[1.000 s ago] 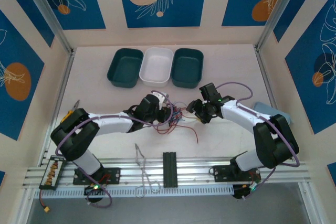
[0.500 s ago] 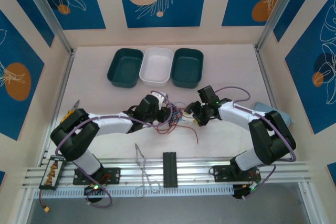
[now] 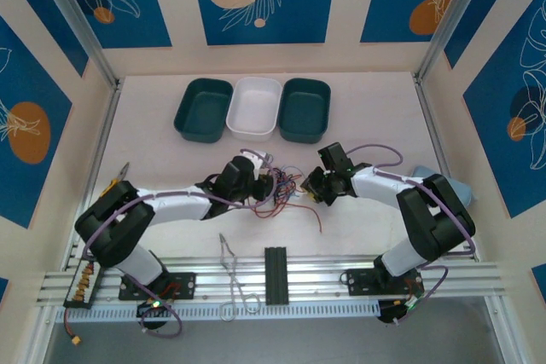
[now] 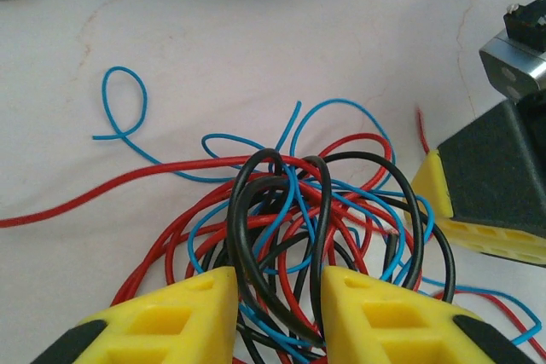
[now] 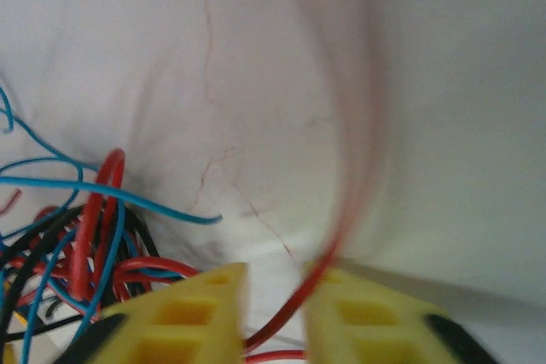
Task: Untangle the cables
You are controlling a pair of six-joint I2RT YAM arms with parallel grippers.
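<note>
The cables lie as one tangle of thin red, black and blue strands on the white table between the two arms. My left gripper is at the tangle's left side. In the left wrist view its yellow fingers are shut on a bunch of black, red and blue cables. My right gripper is at the tangle's right edge. In the right wrist view its jaws stand narrowly apart, with one blurred red cable running between them and against the right finger. The rest of the tangle lies to its left.
Three trays stand at the back: dark green, white, dark green. A pair of long metal forceps and a black block lie on the front rail. A light blue object sits at the right.
My right gripper has moved left to the tangle's edge and its jaws have narrowed around a red cable. The left gripper has kept its hold, shifting slightly.
</note>
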